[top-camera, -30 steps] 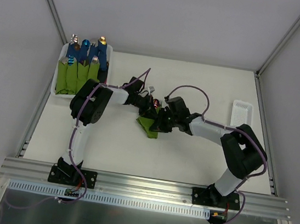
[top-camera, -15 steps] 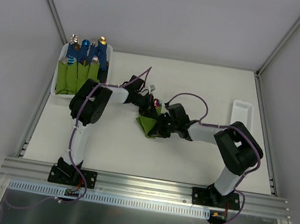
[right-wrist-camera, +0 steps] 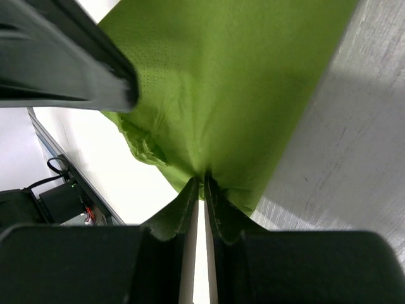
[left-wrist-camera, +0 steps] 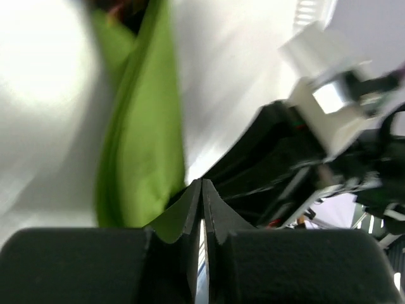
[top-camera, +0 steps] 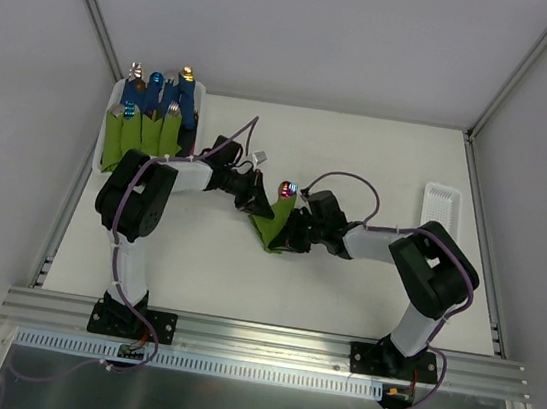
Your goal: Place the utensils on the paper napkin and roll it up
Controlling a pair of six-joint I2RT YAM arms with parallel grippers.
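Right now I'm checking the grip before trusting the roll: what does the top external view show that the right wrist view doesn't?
Only the top external view shows the shiny reddish utensil ends poking out at the far end, and the bin of wrapped bundles. Only the right wrist view shows the right tool pinched shut on the edge of the paper napkin. Both views show the green paper napkin.

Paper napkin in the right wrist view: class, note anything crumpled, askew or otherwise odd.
The paper napkin is bunched and wrinkled along its lower-left edge, next to where the right gripper pinches it; the rest looks smooth.
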